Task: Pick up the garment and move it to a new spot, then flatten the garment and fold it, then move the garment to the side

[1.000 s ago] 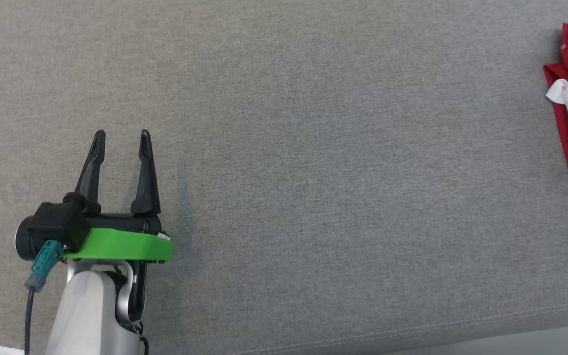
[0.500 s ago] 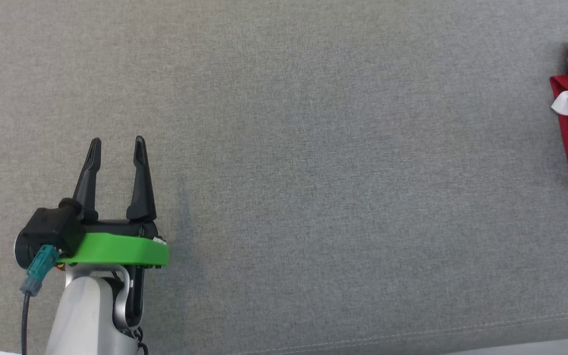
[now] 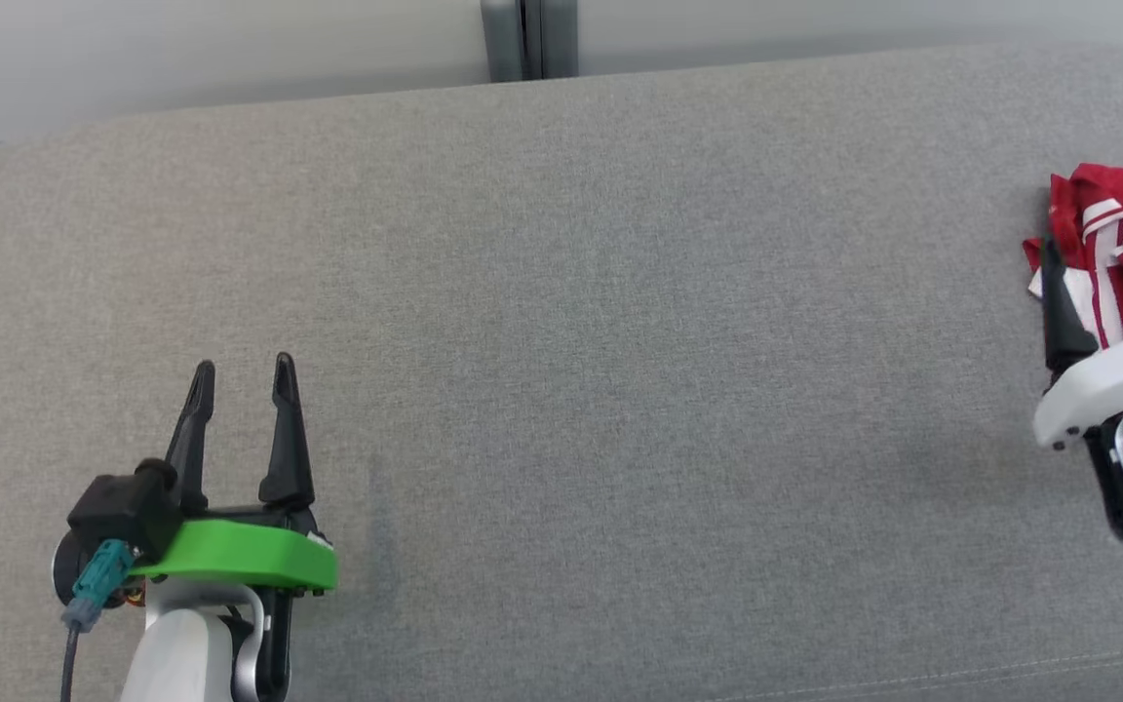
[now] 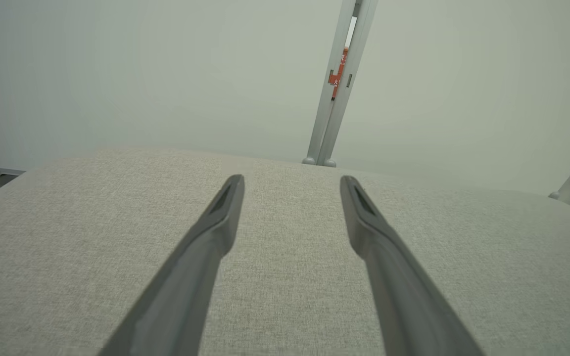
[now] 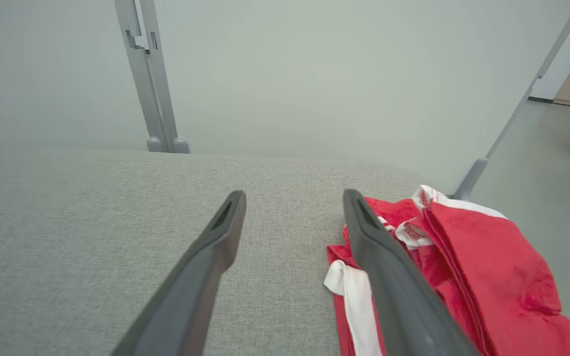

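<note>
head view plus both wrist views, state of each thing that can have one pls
garment: loosely folded in a heap, lying at the right end of the grey padded surface, not held
left gripper: open, empty, over bare surface far from the garment
right gripper: open, empty, one finger over the garment's near edge; cannot tell whether it touches

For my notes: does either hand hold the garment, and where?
Nothing is held. The left hand and right hand are open; the garment lies free.
</note>
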